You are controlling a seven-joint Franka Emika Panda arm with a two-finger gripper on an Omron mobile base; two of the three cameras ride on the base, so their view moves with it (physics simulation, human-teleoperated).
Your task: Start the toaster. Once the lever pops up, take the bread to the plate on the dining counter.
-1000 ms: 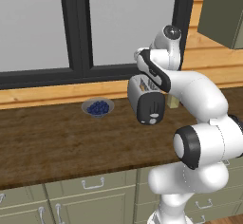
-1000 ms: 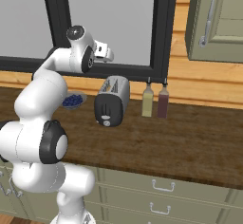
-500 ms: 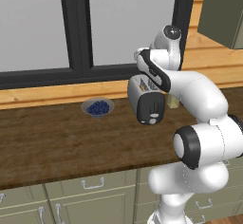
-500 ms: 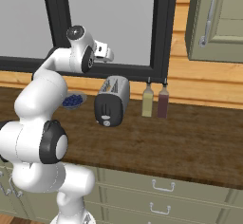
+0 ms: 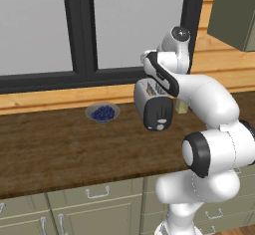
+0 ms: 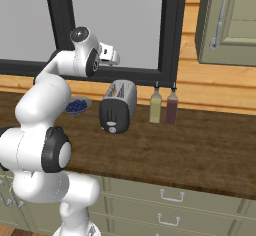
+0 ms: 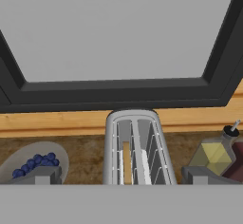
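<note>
Brown desk [image 5: 60, 149] holds the toaster [image 5: 153, 104], with the bread [image 7: 126, 162] in 1 slot. The tool [image 7: 121, 175] hangs above it, wide open and empty.

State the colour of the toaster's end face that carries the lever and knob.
Black. The toaster's end face shows best in the right base view, contrasting with its silver body.

Toaster [image 6: 118, 106] upright on wooden worktop, black end face forward; lever [image 6: 114, 119] above white knob; bread [image 7: 126, 163] in left slot.
</note>
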